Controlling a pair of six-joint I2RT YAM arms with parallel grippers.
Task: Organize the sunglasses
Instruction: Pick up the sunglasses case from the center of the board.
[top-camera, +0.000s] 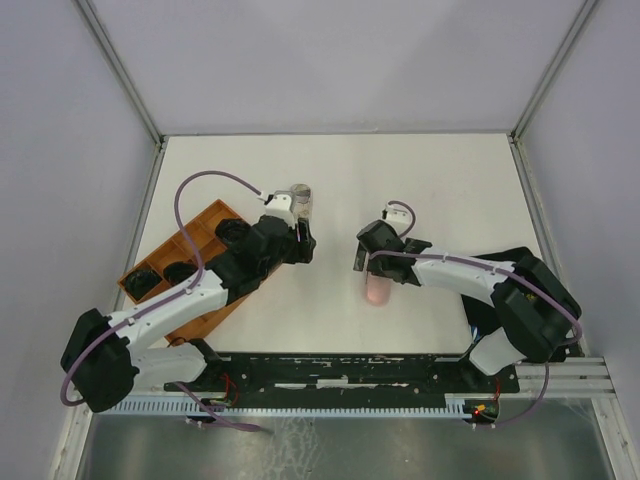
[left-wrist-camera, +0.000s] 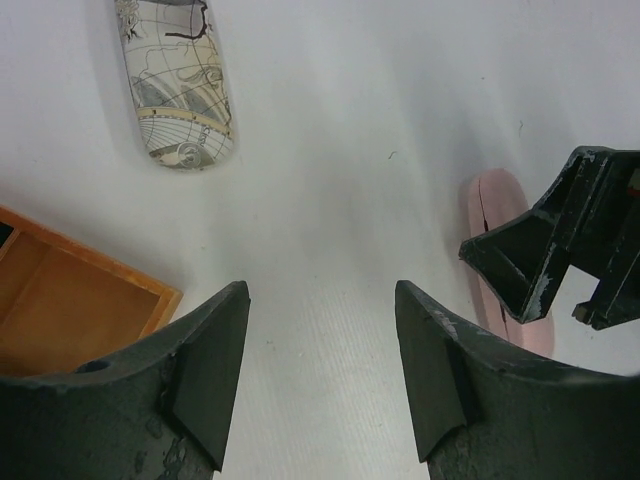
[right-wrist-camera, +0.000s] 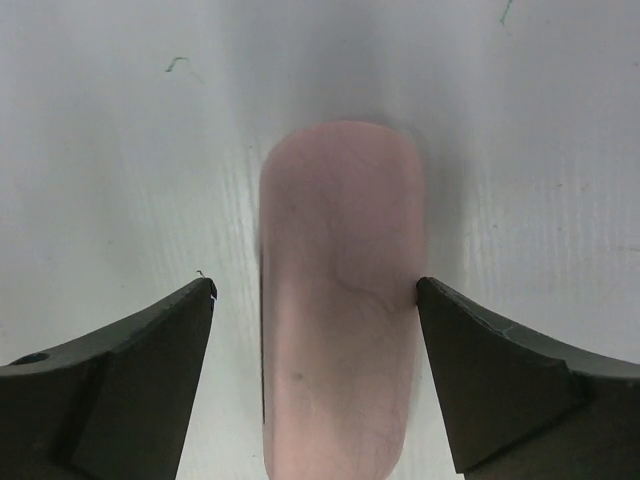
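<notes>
My right claw (right-wrist-camera: 316, 285) stood spread wide astride the smooth, matte pink oblong case (right-wrist-camera: 340, 300) with rounded ends. One dark wedge-shaped finger (right-wrist-camera: 500, 380) was at its edge, pinching nothing. My left claw (left-wrist-camera: 320, 370), likewise spread and empty, hovered left of that case over the finely ribbed white tabletop (left-wrist-camera: 330, 150). Farther left sat the orange wooden compartment tray (top-camera: 205, 225), black sunglasses (top-camera: 143, 282) lying in its cells. A glossy map-printed oblong case (left-wrist-camera: 175, 85) lay beyond and left of the pink one.
</notes>
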